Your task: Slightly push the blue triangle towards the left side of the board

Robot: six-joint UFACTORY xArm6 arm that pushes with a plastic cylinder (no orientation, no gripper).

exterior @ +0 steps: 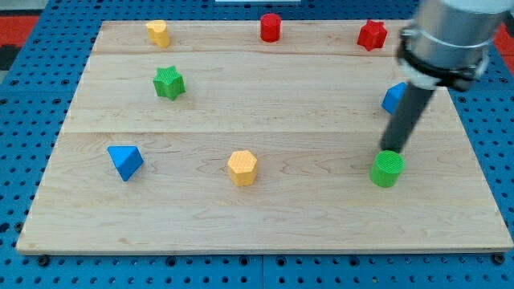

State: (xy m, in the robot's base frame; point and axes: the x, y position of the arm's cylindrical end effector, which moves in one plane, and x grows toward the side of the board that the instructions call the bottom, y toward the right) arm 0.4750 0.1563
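Jawless, your rod ends in my tip (393, 152), holding nothing, touching the green cylinder (387, 169) just below; the blue triangle (124, 160) sits far left.

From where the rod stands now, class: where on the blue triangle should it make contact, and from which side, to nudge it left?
Meet the blue triangle on its right-hand face, coming from the view's right, so the push runs left. My tip is far off at the view's right, just above the green cylinder. The yellow hexagon lies between, so steer around it.
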